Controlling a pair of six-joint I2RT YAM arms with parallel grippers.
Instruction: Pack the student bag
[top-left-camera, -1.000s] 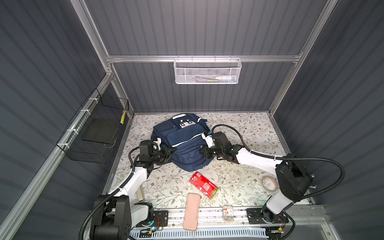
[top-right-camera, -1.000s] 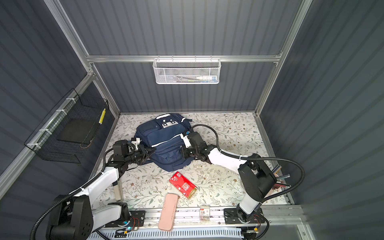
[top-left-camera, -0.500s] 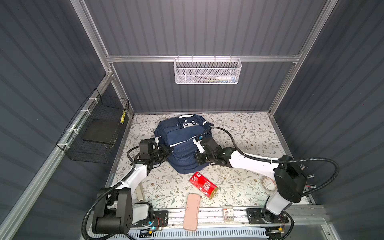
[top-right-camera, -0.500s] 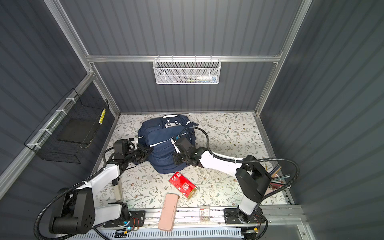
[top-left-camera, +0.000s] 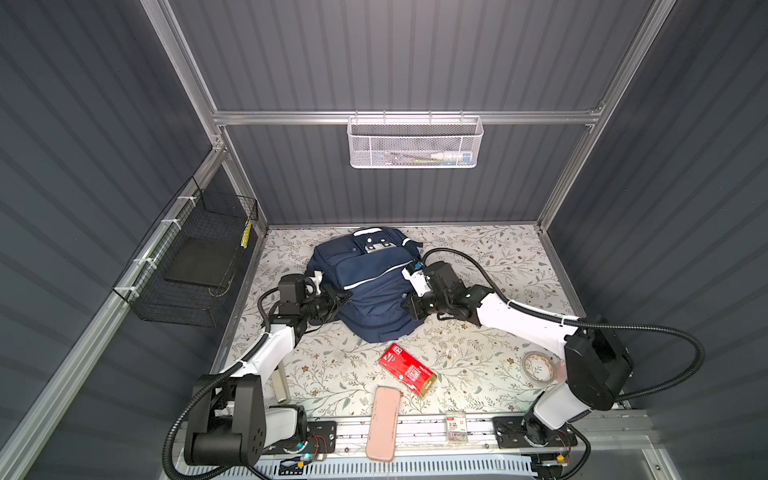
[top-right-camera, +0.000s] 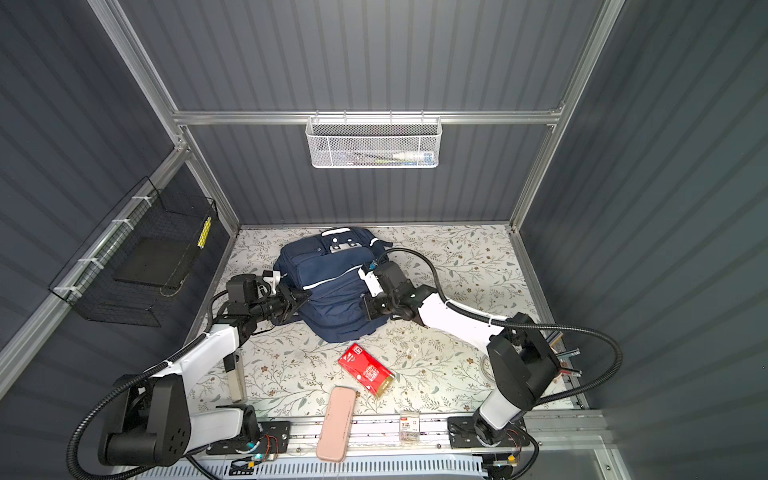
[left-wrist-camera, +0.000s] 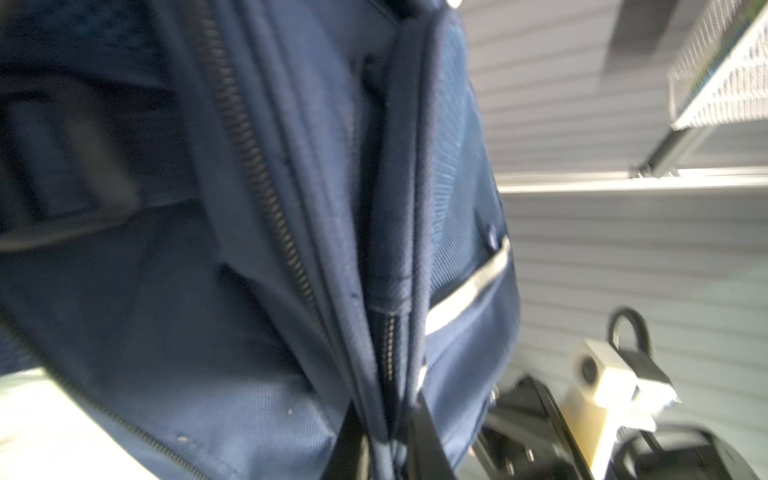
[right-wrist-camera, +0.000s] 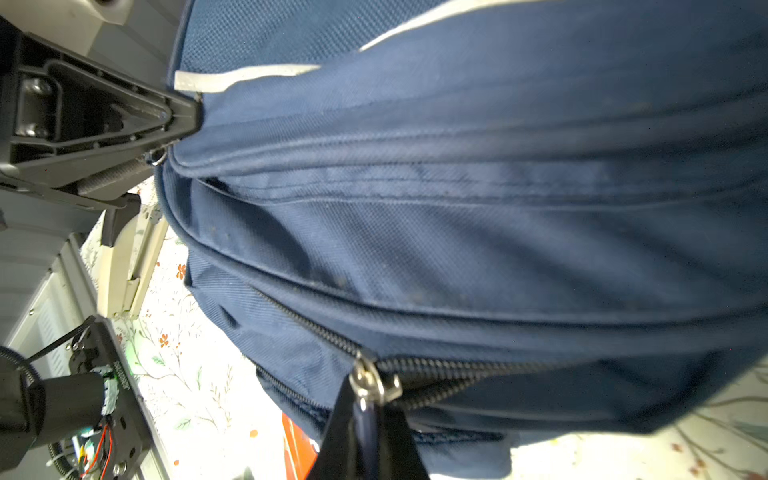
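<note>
The student bag (top-left-camera: 370, 286) (top-right-camera: 332, 291), a navy backpack with white stripes, lies flat at the back middle of the table in both top views. My left gripper (top-left-camera: 343, 297) (top-right-camera: 305, 297) is at its left edge, shut on a fold of the bag's fabric beside a zip (left-wrist-camera: 386, 449). My right gripper (top-left-camera: 409, 307) (top-right-camera: 368, 309) is at the bag's right side near its front end. It is shut on the dark pull of a zipper (right-wrist-camera: 368, 415), just below the silver slider (right-wrist-camera: 374, 384). Past the slider the zip gapes a little. The left gripper (right-wrist-camera: 183, 116) also shows in the right wrist view.
A red box (top-left-camera: 407, 370), a pink pencil case (top-left-camera: 382, 424), a tape roll (top-left-camera: 540, 365) and a small packet (top-left-camera: 456, 424) lie on the near half of the table. A white mesh basket (top-left-camera: 413, 143) hangs on the back wall, a black wire basket (top-left-camera: 195, 257) on the left wall.
My right gripper swung inward and a little nearer, then back out to about where it began. The bag shifted with it. The left gripper kept its hold.
</note>
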